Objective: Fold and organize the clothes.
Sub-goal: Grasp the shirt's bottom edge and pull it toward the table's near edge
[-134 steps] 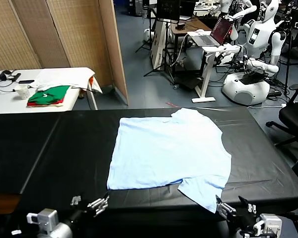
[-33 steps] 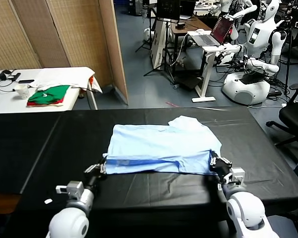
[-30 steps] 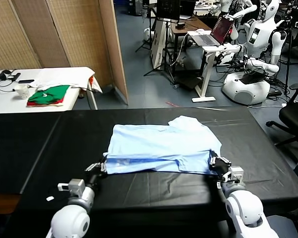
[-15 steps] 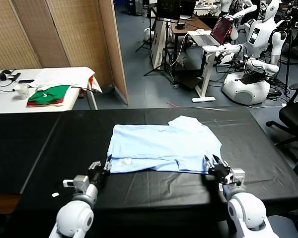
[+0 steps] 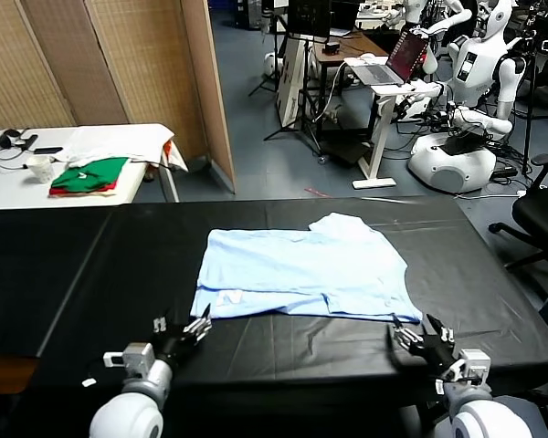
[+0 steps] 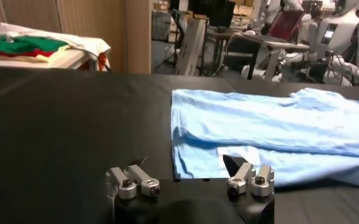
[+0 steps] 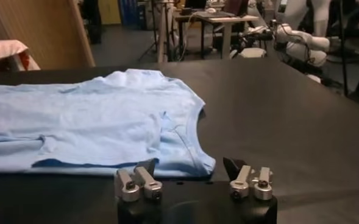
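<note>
lying folded: t-shirt (image 5: 301, 274) | just beyond left tool (image 5: 181, 334), right tool (image 5: 424, 338) | both spread, empty

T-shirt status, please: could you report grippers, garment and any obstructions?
Left gripper and right gripper open, off the cloth. T-shirt folded once on black table. Nothing in the way.

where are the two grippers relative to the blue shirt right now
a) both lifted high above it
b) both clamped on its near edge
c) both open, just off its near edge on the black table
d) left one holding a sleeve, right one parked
c: the left gripper and right gripper are both open with nothing between their fingers, just short of the near edge of the folded T-shirt, which lies flat on the black table.
</note>
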You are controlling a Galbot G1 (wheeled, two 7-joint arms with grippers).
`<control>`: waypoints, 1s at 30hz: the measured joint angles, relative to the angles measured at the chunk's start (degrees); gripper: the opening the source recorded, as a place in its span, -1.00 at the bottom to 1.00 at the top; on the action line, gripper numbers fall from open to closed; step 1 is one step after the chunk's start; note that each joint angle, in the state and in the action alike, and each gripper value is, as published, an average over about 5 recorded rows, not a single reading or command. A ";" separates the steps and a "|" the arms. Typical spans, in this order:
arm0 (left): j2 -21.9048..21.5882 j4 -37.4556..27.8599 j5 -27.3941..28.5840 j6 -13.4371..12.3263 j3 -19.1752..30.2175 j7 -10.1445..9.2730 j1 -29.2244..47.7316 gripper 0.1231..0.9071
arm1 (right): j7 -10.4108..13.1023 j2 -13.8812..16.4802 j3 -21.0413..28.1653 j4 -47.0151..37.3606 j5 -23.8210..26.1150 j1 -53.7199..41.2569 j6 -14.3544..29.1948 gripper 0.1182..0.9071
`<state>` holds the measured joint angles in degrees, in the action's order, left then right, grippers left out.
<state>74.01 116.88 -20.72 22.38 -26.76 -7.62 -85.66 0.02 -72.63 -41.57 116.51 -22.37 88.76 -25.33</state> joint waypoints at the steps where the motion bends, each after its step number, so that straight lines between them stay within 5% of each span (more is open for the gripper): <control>1: 0.02 -0.22 0.00 0.01 0.00 0.09 0.00 1.00 | 0.01 0.00 0.01 -0.17 0.01 -0.16 0.01 0.74; 5: 0.13 -1.04 0.02 0.04 0.07 0.54 0.01 0.96 | 0.01 -0.04 0.06 -0.76 0.08 -0.52 0.05 0.50; 10: 0.02 -1.82 0.35 0.06 0.44 0.93 -0.25 0.69 | -0.07 -0.04 0.16 -1.47 0.22 -0.48 0.27 -0.26; 13: -0.13 -2.07 0.67 0.16 0.79 0.69 -0.27 0.36 | -0.18 0.04 0.26 -1.46 0.29 -0.39 0.29 -0.70; 16: -0.51 -2.07 0.93 0.46 1.13 0.47 -0.33 -0.10 | -0.14 0.24 0.37 -1.11 0.35 -0.23 0.17 -0.93; 22: -1.74 -0.95 2.52 1.03 1.59 -0.04 -1.52 -0.89 | 0.62 1.43 0.77 0.97 0.33 1.14 -2.65 -0.94; 30: -3.73 3.10 7.50 1.78 0.52 -5.53 -6.00 -0.94 | 1.62 4.33 1.77 5.92 0.35 4.90 -8.78 -0.94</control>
<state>70.28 119.98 -13.22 24.16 -26.24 -13.14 -91.66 1.63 -68.30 -39.80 122.43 -22.02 93.65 -34.12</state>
